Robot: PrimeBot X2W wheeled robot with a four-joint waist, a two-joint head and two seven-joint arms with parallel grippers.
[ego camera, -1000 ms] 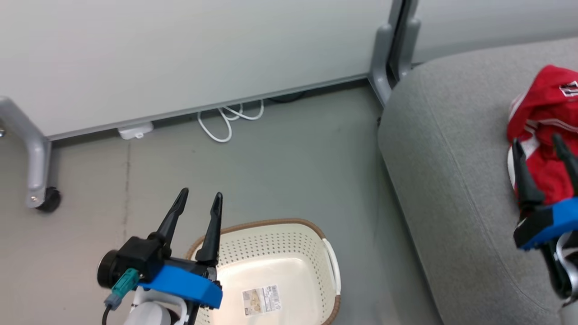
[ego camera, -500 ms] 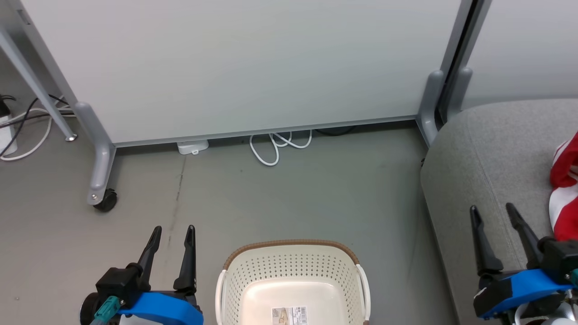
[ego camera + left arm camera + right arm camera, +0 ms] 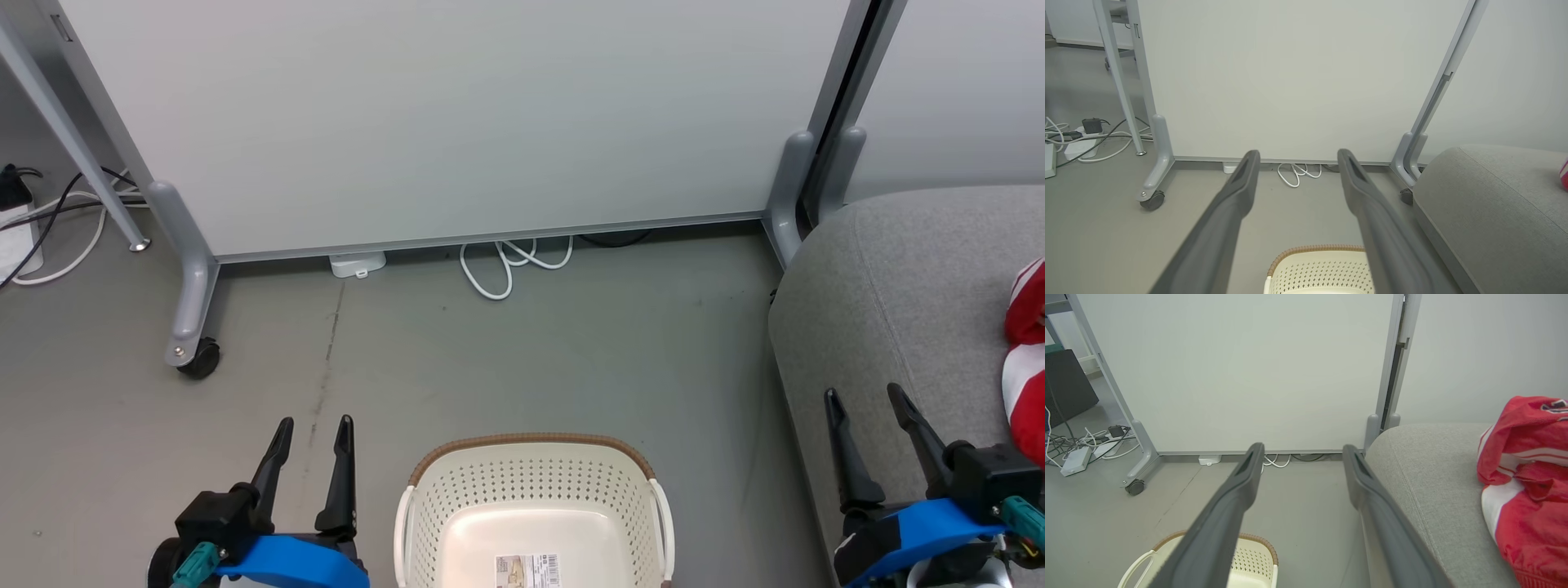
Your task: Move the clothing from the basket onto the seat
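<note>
The red clothing (image 3: 1027,359) with white stripes lies on the grey seat (image 3: 890,302) at the right edge of the head view; in the right wrist view the clothing (image 3: 1529,486) is heaped on the seat (image 3: 1425,477). The cream basket (image 3: 531,506) with its brown rim stands on the floor at bottom centre, and nothing shows inside but a sticker. My left gripper (image 3: 314,425) is open left of the basket, holding nothing. Over the seat's front edge, left of the clothing, my right gripper (image 3: 865,396) is open and holds nothing.
A white partition on grey wheeled legs (image 3: 192,327) stands behind the floor area. A white cable (image 3: 506,261) and a small white box (image 3: 357,264) lie at its base. More cables (image 3: 49,237) lie at far left. The grey floor (image 3: 531,351) lies between basket and partition.
The head camera has swung left and raised, so the seat and clothing sit further right. My right gripper has drawn back from the clothing, and my left has moved off the basket's rim.
</note>
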